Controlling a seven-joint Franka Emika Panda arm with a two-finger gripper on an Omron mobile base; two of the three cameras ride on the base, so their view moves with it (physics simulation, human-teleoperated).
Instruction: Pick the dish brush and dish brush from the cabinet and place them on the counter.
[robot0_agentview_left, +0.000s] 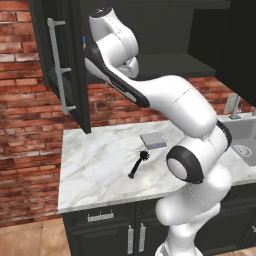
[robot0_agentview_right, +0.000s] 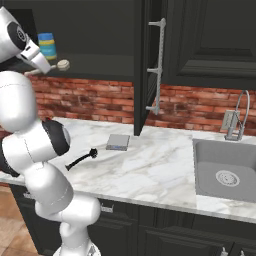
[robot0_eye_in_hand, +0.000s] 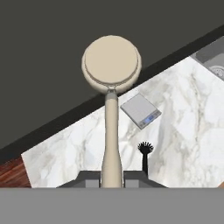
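- The cabinet (robot0_agentview_left: 60, 75) stands open on the brick wall, its left door swung out with a long silver bar handle (robot0_agentview_left: 59, 65) on it.
- In the right base view, a blue and yellow container (robot0_agentview_right: 47, 46) sits on the cabinet's dark shelf, and the cream dish brush (robot0_agentview_right: 62, 64) shows its round head just in front of it, raised above the shelf edge.
- The jaws (robot0_eye_in_hand: 112, 177) are pinched on the handle of that cream dish brush, seen in the hand view with its disc head pointing away from the hand, above the shelf edge and the surface below.
- The black dish brush (robot0_agentview_left: 138, 164) lies on the white marble surface (robot0_agentview_left: 95, 170), bristles toward the wall.
- A flat grey kitchen scale (robot0_agentview_left: 153, 140) rests just beyond it, apart from the brush.
- The sink (robot0_agentview_right: 227, 170) with its tap (robot0_agentview_right: 239, 116) is at the far right.
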